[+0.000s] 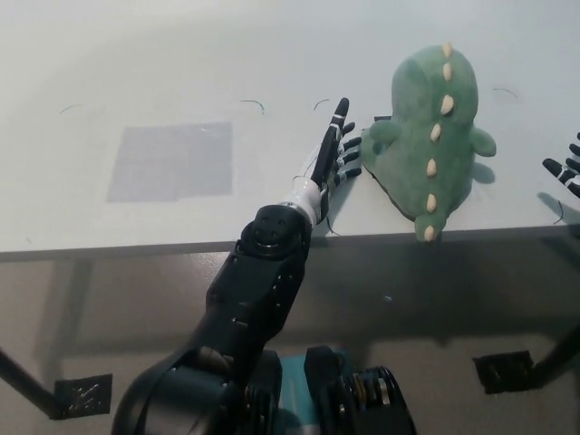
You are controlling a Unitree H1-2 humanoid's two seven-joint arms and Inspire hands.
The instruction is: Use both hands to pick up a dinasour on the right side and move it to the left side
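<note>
- Green plush dinosaur with a row of cream spikes down its back (430, 136) lies on the white tabletop (272, 54), on the right part of it, tail end reaching the table's near edge.
- Left hand (333, 154) is over the table just beside the dinosaur's left flank, held edge-on with its fingers straight and spread, pointing away from the robot; it holds nothing.
- Fingertips of the left hand sit very close to the dinosaur's stubby arm; contact cannot be told.
- Dark forearm of that arm (258, 272) rises from the lower middle of the view up to the hand, crossing the table's near edge.
- Right hand (567, 168) shows only at the far right border, black fingers spread apart, empty, a little apart from the dinosaur's right side.
- Dinosaur sits between the two hands, resting on the table, not lifted.
- Pale grey square patch (170, 161) marks the tabletop on the left side, well apart from the dinosaur, with nothing on it.
- Thin dark curved marks (253, 102) are scattered on the tabletop beyond the left hand.
</note>
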